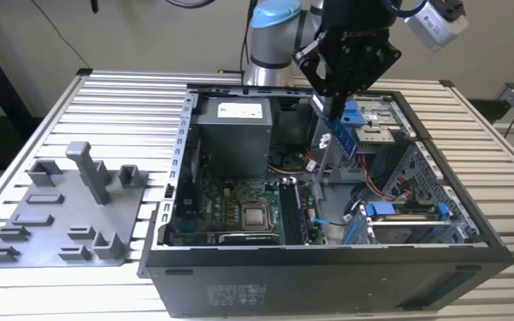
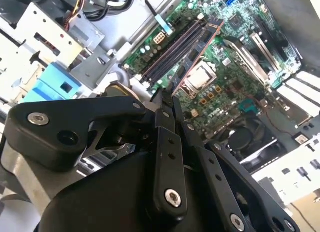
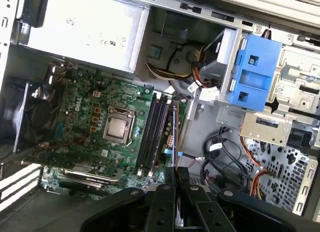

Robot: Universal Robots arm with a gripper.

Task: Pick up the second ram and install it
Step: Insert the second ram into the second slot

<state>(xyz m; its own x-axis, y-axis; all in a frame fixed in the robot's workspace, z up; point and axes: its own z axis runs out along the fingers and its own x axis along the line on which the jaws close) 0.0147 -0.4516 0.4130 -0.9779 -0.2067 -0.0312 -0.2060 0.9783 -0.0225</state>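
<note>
My gripper [image 1: 332, 99] hangs above the open computer case [image 1: 328, 267], over its back right part, and is shut on the second ram [image 1: 339, 130]. The stick points down out of the fingers, blue-white label side showing, well above the motherboard. In the second wrist view the ram [image 2: 201, 49] runs out from the gripper [image 2: 167, 99] as a dark board seen nearly edge-on. In the first wrist view the ram [image 3: 175, 137] is a thin edge beyond the gripper [image 3: 176, 174], just beside the dark memory slots [image 3: 154, 134]. Those slots [image 1: 293, 212] lie to the right of the processor [image 1: 257, 215].
A grey plastic tray [image 1: 51, 227] with an upright post [image 1: 90, 170] lies on the slatted table left of the case. Inside the case are the power supply [image 1: 235, 130], blue drive latches [image 3: 255, 72], loose cables [image 3: 220, 157] and a fan [image 3: 32, 112].
</note>
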